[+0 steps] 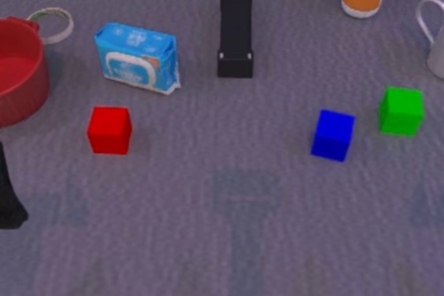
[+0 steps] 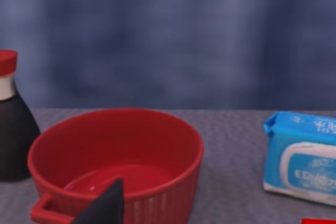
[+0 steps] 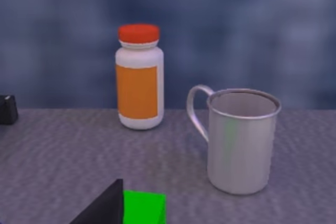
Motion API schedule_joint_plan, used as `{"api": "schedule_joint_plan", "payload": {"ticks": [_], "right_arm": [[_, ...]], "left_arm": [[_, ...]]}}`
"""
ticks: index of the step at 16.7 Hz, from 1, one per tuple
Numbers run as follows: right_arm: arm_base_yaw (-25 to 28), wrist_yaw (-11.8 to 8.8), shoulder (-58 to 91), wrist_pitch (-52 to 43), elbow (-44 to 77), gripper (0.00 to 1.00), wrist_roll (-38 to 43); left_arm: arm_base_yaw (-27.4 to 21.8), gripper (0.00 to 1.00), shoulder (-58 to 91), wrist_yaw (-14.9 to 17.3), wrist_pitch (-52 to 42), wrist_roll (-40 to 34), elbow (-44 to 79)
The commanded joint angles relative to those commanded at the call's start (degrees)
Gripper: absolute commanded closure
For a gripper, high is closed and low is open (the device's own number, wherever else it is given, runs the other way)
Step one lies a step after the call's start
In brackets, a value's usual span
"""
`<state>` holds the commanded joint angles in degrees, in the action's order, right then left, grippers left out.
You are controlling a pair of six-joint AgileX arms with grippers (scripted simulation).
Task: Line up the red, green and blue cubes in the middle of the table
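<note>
On the table (image 1: 229,240) the red cube (image 1: 109,129), blue cube (image 1: 333,134) and green cube (image 1: 401,110) sit unaligned; jaws' state unclear.

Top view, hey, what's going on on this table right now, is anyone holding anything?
Nothing is held yet. The red cube sits alone on the table toward the left, while the blue cube and green cube sit apart on the right, so no line has been formed in the middle. The left arm shows only at the left edge, near the red pot. The right wrist view looks over the green cube toward a metal mug and an orange-labelled bottle.
</note>
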<state>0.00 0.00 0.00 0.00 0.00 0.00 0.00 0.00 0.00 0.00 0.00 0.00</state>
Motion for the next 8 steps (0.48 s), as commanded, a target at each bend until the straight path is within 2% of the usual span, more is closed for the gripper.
{"api": "schedule_joint_plan", "payload": {"ticks": [4,8], "right_arm": [[0.0,0.0,0.0,0.0,0.0,0.0,0.0],[0.0,0.0,0.0,0.0,0.0,0.0,0.0]], "left_arm": [[-0.23,0.0,1.73,-0.03,-1.25,-0.19,1.74],[-1.75,0.0,12.5,-0.01,-8.23,-1.26,12.36]]}}
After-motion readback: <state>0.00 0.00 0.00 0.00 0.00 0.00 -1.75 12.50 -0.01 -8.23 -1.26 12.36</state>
